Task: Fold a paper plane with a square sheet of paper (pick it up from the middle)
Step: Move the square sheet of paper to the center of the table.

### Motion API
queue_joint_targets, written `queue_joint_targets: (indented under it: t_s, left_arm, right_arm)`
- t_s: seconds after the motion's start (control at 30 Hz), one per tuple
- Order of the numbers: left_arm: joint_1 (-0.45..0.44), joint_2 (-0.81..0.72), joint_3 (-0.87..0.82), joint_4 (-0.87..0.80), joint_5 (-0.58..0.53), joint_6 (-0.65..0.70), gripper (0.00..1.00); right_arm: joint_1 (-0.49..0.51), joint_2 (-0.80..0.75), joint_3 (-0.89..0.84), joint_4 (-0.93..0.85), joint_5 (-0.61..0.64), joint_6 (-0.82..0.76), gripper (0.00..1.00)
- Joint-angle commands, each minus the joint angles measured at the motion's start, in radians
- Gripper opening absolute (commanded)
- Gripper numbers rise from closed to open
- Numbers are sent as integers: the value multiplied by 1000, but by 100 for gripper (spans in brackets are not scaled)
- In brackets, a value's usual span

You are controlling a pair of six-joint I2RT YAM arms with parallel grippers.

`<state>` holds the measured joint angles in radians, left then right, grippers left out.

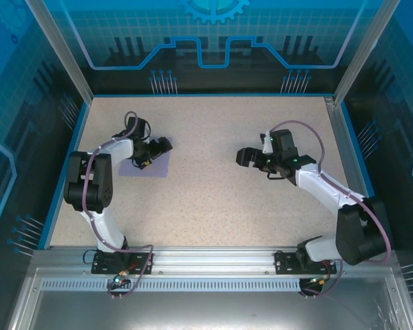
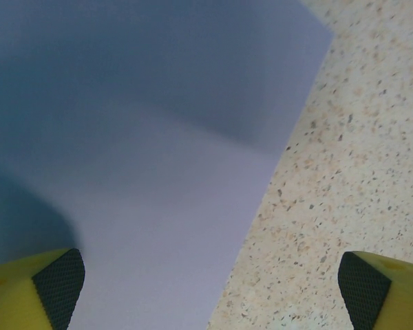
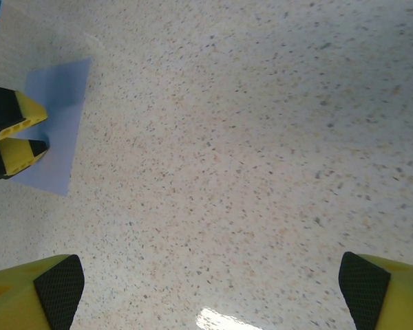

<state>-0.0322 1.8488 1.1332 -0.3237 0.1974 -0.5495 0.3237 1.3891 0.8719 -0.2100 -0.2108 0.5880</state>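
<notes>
The sheet of paper (image 1: 161, 166) lay flat at the worktop's (image 1: 213, 199) ten o'clock beneath the wide-open left pincer (image 1: 160, 146); the right pincer (image 1: 245, 157) hung open near three o'clock; the left had best centre over the sheet's middle before pinching.

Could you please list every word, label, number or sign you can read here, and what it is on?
None readable. The square sheet of paper is blank, the table is plain speckle, and the blue back wall bears just a gear emblem and circuit lines, without lettering.
</notes>
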Motion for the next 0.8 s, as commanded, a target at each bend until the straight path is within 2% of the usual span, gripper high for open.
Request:
queue_joint_targets:
  t_s: [0.0,0.2,0.37,0.57,0.63,0.77]
  left_arm:
    - [-33,4,-55,1,46,-75,99]
    - [-125,1,-160,95,62,-184,99]
    - [-287,13,-187,197,90,-320,99]
    - [-464,0,-189,361,86,-483,99]
    - [-487,-45,-190,398,79,-483,99]
    - [-486,-204,-178,295,-6,-406,99]
  right_arm:
    - [26,41,57,-46,-1,15,99]
    - [29,78,73,-88,4,8,99]
    - [26,53,49,-119,64,7,99]
    - [28,0,-13,-131,41,23,99]
    - [29,-5,-23,-127,-8,36,99]
    - [63,6,-34,-87,-67,68,99]
